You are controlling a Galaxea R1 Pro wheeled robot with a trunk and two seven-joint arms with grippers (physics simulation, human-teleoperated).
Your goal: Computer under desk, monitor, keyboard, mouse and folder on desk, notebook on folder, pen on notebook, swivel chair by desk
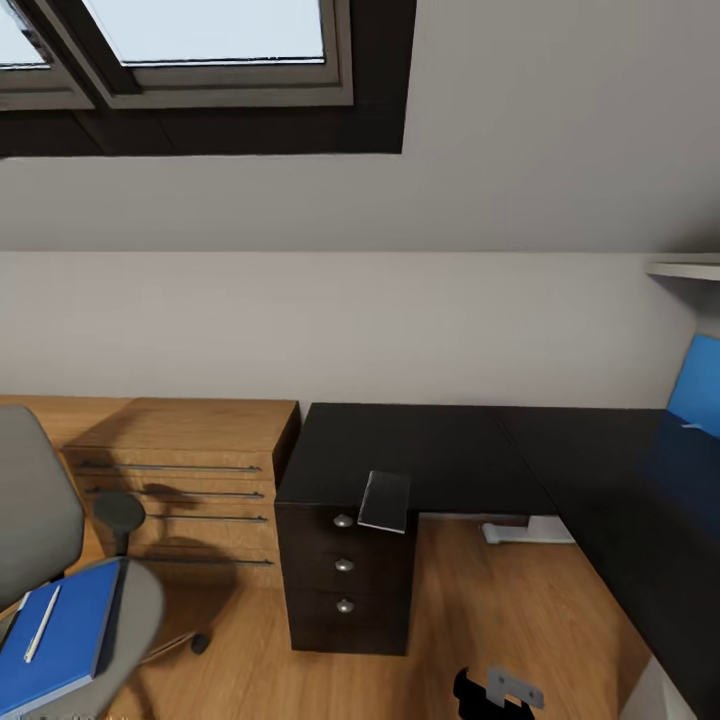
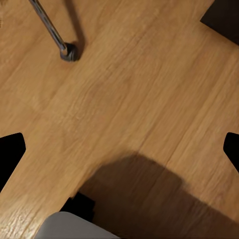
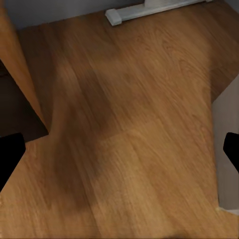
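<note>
1. The blue folder (image 1: 55, 650) lay on the chair (image 1: 40, 560) seat, low at the left, with a white pen (image 1: 42, 623) on top.
2. The notebook (image 1: 385, 500) sat on the black worktop (image 1: 420, 450), hanging over the edge above the drawers (image 1: 344, 570).
3. Both claws looked down at bare wood floor (image 3: 129, 149), well apart from those things. Their dark fingertips (image 2: 10, 154) (image 3: 9, 157) stood wide apart, holding nothing.
4. The chair was cut off at the edge. A blue shape (image 1: 697, 385) at far right was too cut off to name.
</note>
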